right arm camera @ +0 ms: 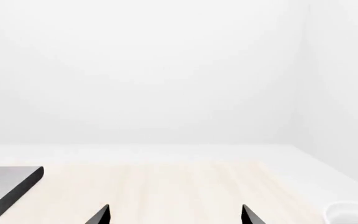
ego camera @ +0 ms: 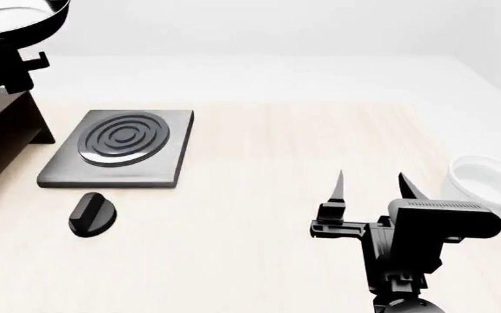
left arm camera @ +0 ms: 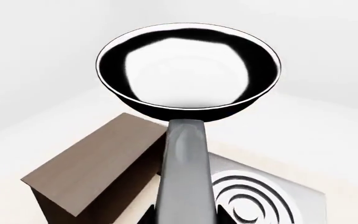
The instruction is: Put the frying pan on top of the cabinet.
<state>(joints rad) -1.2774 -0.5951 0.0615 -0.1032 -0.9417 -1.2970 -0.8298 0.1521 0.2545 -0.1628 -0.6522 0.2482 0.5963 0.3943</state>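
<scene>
One frying pan (left arm camera: 188, 70), seen whole only in the left wrist view, is carried in the air, its long grey handle (left arm camera: 185, 172) running back out of sight toward the left gripper, whose jaws are hidden; whether they clamp the handle cannot be told from these views. Below the pan in that view lie the flat top of one cabinet (left arm camera: 95, 161) and one grey burner plate (left arm camera: 260, 200) with concentric rings. The head view shows only a sliver of the pan (ego camera: 15, 19) at its upper corner, above dark arm hardware and the cabinet's edge (ego camera: 7, 137).

The head view alone shows one small black knob (ego camera: 92, 214) on the table (ego camera: 268, 163), just in front of the burner plate (ego camera: 120, 147), and the right gripper (ego camera: 370, 186) with its jaws apart and nothing between them. One white bowl (ego camera: 485, 186) sits just beside the right jaw's outer side. The right wrist view shows two fingertips (right arm camera: 101, 215), spread wide over bare table.
</scene>
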